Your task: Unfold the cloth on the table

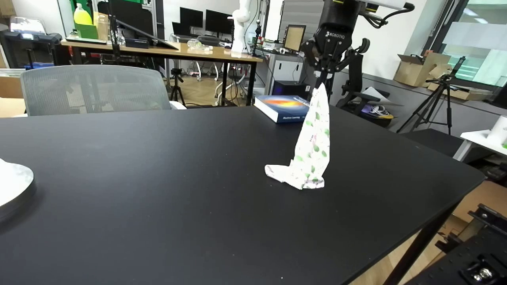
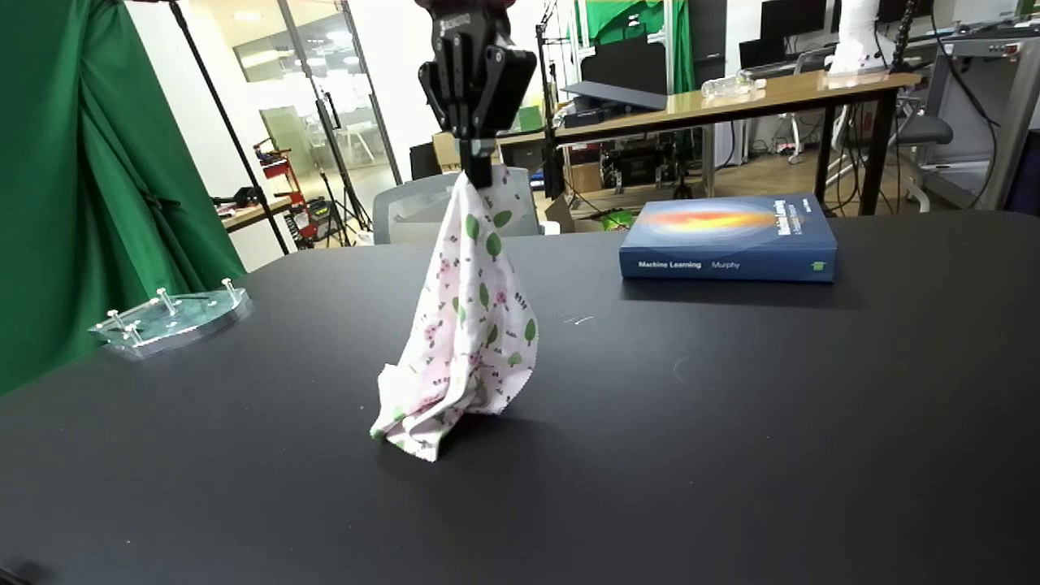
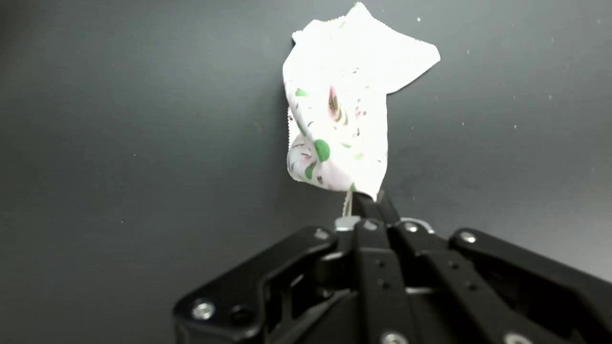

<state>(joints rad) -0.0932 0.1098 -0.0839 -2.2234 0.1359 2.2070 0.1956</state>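
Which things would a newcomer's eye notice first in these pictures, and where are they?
Probably the white cloth with green leaf print, hanging from the closed black gripper above the flat black table. Next, perhaps the thick blue rectangular book, lying farther back on that table in both exterior views.

Lab with tripod [image 1: 444,82], monitors [image 1: 218,21]

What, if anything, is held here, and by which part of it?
The leaf-patterned cloth, pinched at its upper end by the pincer.
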